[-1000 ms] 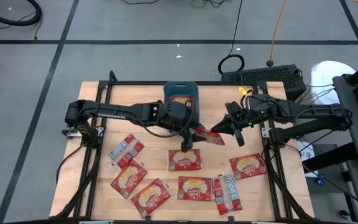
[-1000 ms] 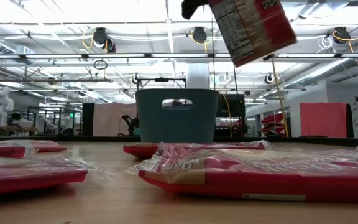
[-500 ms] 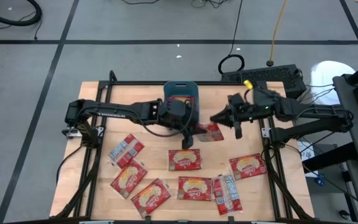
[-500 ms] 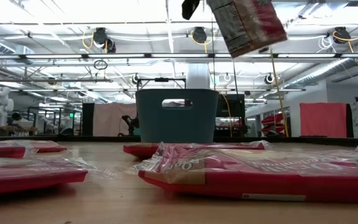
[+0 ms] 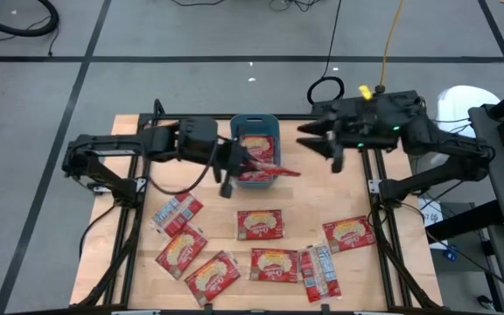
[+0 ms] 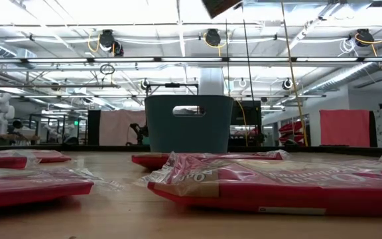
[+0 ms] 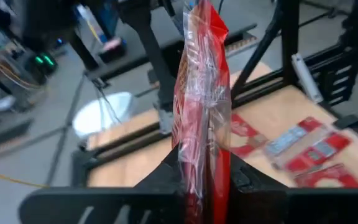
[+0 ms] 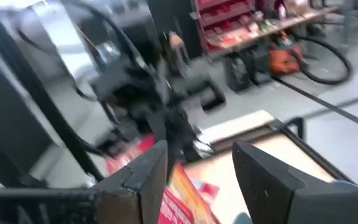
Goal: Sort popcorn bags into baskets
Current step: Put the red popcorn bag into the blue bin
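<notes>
A red popcorn bag (image 5: 274,168) hangs in the air over the teal basket (image 5: 254,119), held by my left gripper (image 5: 238,163), which is shut on it. In the left wrist view the bag (image 7: 201,93) stands edge-on between the fingers. The basket holds more red bags (image 5: 254,144). Several popcorn bags lie flat on the table, among them three (image 5: 260,224), (image 5: 178,213), (image 5: 348,234). My right gripper (image 5: 311,140) hovers open to the right of the basket, with nothing between its fingers (image 8: 148,171). My left gripper pinches one end of the bag (image 7: 199,163) between its two fingers (image 7: 166,177). It comes nearly level from the table's left. The bag sticks out past the fingertips toward the right, turned on edge and lifted clear above the basket.
The basket (image 6: 189,123) stands at the middle of the far edge. Black frame rails (image 5: 383,227) run along both sides of the table. The loose bags fill the near half, and a strip of bare wood lies between them and the basket.
My left gripper has shut on the bag that my right gripper held up. It has then risen, rolled and drawn back toward the table's far left, carrying the bag over the basket. My right gripper has let go, opened, and gone up and toward the far side.
</notes>
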You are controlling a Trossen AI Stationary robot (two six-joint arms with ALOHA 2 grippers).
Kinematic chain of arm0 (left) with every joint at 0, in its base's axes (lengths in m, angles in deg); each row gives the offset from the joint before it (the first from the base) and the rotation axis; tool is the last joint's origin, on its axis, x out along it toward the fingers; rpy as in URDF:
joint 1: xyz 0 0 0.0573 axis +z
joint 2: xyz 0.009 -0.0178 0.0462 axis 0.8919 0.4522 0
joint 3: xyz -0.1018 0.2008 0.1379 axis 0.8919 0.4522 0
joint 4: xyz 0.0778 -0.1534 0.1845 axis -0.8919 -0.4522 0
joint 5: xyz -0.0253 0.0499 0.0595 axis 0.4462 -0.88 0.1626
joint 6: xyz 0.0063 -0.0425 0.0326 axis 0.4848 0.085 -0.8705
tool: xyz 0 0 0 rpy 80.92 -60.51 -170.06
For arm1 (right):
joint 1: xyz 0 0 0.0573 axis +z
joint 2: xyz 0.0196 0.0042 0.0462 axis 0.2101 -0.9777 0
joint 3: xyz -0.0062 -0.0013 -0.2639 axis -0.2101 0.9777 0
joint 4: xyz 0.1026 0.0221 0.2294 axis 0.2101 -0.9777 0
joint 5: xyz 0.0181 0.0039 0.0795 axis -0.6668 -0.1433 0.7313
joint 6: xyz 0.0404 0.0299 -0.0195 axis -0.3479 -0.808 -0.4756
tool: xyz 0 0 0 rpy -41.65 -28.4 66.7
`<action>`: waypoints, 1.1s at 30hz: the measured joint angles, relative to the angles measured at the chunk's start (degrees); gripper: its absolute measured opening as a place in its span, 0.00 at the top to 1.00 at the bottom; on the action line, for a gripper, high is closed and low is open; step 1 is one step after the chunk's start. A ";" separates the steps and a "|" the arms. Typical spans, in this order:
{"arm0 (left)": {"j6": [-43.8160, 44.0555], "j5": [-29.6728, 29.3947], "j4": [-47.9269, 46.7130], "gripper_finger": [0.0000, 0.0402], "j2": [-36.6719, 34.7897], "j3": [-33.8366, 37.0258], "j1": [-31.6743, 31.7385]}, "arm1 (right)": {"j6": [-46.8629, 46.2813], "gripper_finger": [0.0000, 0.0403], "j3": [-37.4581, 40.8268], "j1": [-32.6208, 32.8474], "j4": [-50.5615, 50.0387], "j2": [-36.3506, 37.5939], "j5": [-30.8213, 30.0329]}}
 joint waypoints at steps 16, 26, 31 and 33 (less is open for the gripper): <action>-2.22 -1.45 -11.72 0.92 -4.44 0.00 7.98 | 10.42 0.53 -5.40 2.76 -8.34 -12.38 -4.70; 0.43 5.89 -2.51 0.95 -4.39 0.00 15.20 | 13.92 0.43 -5.37 -2.59 -11.52 -10.29 -7.41; 0.71 8.28 -0.07 0.92 -4.25 0.00 17.89 | 14.12 0.43 -5.29 -4.20 -13.41 -9.86 -7.10; 1.12 10.57 0.00 0.92 -3.75 0.00 18.81 | 14.10 0.43 -5.31 -4.25 -13.32 -9.73 -7.30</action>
